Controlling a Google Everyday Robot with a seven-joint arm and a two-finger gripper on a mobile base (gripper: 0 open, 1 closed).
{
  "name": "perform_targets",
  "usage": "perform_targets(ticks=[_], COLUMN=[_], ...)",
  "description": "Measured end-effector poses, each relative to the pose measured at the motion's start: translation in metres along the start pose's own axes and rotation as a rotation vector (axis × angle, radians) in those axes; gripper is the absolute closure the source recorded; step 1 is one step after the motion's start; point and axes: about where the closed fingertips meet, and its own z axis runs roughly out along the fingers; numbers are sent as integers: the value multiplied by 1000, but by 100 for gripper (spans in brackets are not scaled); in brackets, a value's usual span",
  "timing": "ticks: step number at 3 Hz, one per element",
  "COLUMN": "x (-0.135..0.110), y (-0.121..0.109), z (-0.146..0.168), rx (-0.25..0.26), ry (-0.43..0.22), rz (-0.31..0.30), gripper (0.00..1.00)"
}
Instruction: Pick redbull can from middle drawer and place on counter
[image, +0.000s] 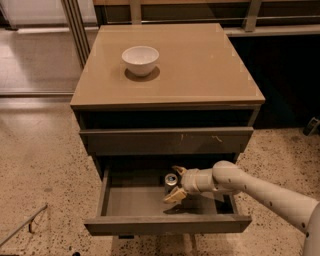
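Observation:
The redbull can (170, 180) stands upright inside the open middle drawer (167, 225), near the back centre of its tray. My gripper (173, 185) reaches in from the right, low in the drawer. It is open, with one pale finger (178, 170) behind the can and the other in front of it, right up against the can's right side. The counter (200, 65) is the glossy tan top of the cabinet above.
A white bowl (140, 59) sits on the counter's back left. A closed drawer front with pale scratch marks (167, 140) is above the open drawer. My white arm (260, 192) crosses the drawer's right side. Speckled floor surrounds the cabinet; dark railing stands behind.

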Motion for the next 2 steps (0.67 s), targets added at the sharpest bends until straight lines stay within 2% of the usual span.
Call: perform_targets(ticks=[1, 2], x=[-8, -8], y=[2, 2], z=[14, 14], rx=[-21, -22], ry=[12, 12], rz=[-22, -23], gripper=[35, 58])
